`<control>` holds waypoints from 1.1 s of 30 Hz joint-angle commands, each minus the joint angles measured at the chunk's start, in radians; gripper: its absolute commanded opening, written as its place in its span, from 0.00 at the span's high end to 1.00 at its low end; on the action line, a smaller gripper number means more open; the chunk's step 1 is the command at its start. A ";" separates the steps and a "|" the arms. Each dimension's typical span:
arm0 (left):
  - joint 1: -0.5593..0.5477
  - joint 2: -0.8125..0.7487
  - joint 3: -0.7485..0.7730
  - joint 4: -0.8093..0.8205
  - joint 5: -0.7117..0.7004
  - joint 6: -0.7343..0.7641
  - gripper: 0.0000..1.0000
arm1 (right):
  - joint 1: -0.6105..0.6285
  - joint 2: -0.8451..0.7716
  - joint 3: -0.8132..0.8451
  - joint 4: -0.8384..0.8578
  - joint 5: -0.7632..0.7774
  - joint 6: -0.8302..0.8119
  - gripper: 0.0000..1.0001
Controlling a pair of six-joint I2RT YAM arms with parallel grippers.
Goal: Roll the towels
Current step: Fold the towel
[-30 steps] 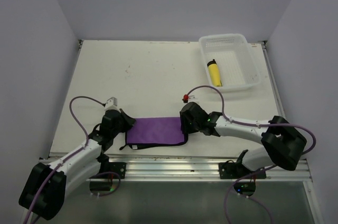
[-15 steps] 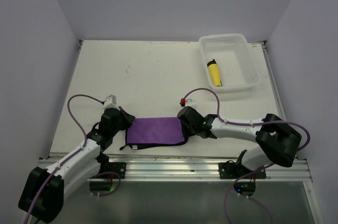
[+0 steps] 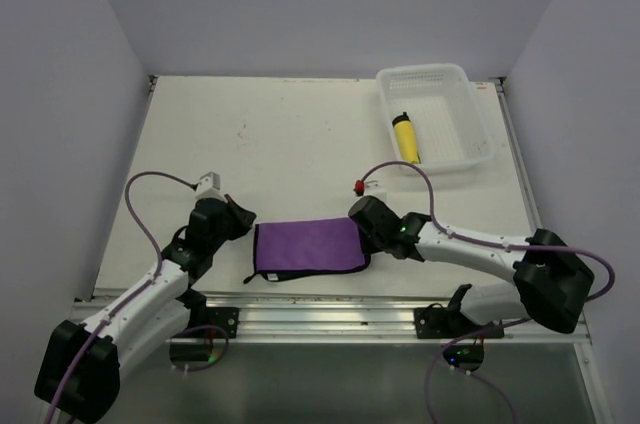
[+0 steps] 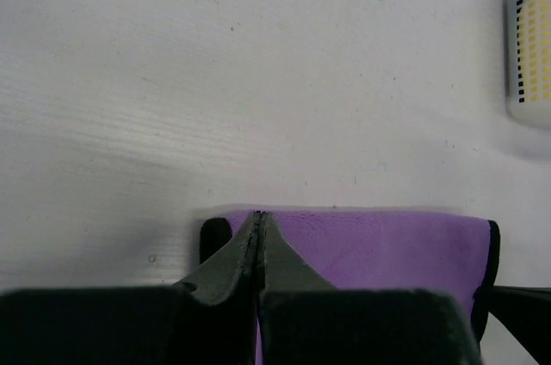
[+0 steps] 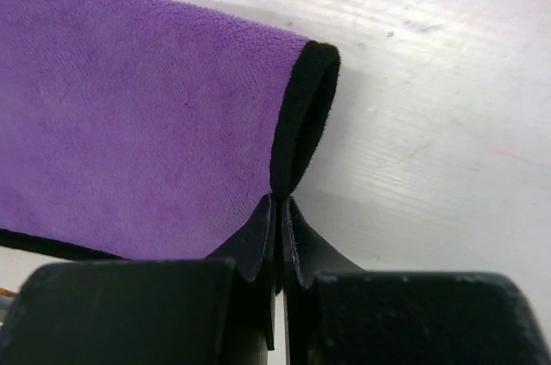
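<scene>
The purple towel (image 3: pixel 308 245) lay flat on the table (image 3: pixel 280 134), folded over, with black edging along its near side and both short ends. A black loop (image 3: pixel 250 278) poked out at its near left corner.

My left gripper (image 3: pixel 247 227) sat at the towel's left end with its fingers clenched tight together, no gap between them. The tips were up off the table, by the left edge of the cloth. I could not tell whether any of it was caught between them.

My right gripper (image 3: pixel 360 237) was at the towel's right end, fingers clamped on the black-edged fold there. From the wrist, I saw the edging curve down and vanish between my tips, so that end was pinched.

Beyond the towel, open white tabletop stretched to the back wall, and more of it ran off to the towel's left as far as the side wall. On the near side there was little room, because the towel's long edge lay close to the metal rail (image 3: pixel 330 316) at the table's front.

Well beyond the towel and off to its right stood the basket (image 3: pixel 424 71). A yellow bottle (image 3: pixel 406 138) lay inside it, well apart from both my grippers.
</scene>
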 commanded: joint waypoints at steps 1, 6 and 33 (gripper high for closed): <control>-0.005 -0.009 0.051 -0.003 -0.019 0.043 1.00 | -0.073 -0.101 -0.015 -0.067 0.031 -0.075 1.00; -0.005 0.007 0.064 -0.039 -0.016 0.052 1.00 | -0.173 -0.209 -0.041 -0.108 -0.020 -0.147 1.00; -0.018 0.194 -0.018 0.182 0.067 0.057 1.00 | -0.149 0.108 0.356 -0.110 -0.319 -0.240 1.00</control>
